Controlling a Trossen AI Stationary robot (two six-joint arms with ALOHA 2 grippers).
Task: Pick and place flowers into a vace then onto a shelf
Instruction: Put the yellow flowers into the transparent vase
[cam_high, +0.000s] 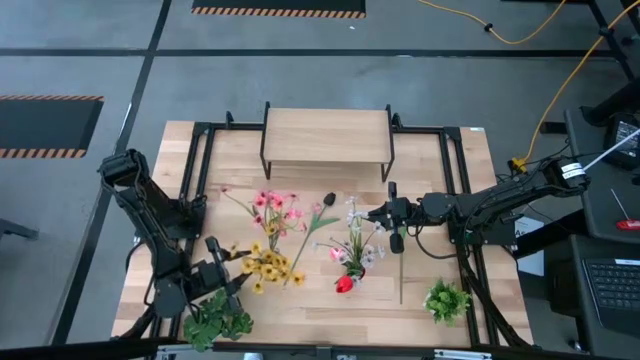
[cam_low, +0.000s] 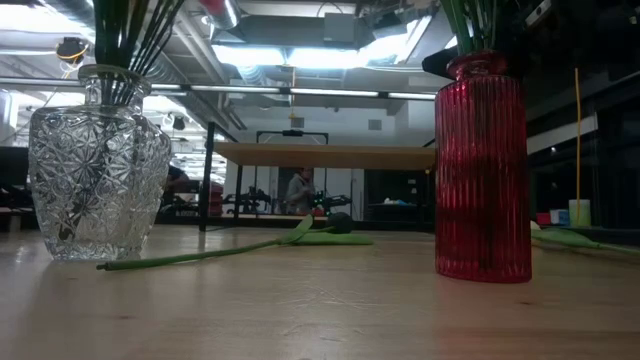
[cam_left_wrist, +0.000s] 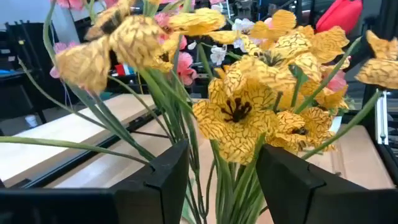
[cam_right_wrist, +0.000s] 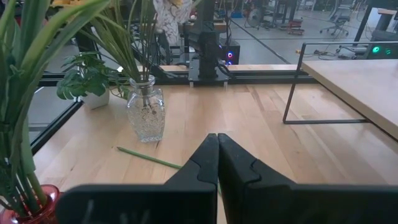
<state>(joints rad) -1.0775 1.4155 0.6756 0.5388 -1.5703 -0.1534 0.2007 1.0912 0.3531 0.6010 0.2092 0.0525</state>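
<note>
1. The left pincer (cam_high: 232, 270) hangs with its jaws apart just beside the yellow flowers (cam_high: 268, 265), gripping nothing.
2. The right pincer (cam_high: 375, 213) is closed and empty above the table (cam_high: 430, 190).
3. One flower (cam_high: 317, 228) lies flat between the clear vase (cam_low: 97, 165) and red vase (cam_low: 483, 170).
4. The shelf (cam_high: 327, 135) stands bare at the back.

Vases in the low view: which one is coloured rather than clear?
The ribbed red vase, holding green stems. The other, the cut-crystal glass vase, is clear and colourless.
</note>
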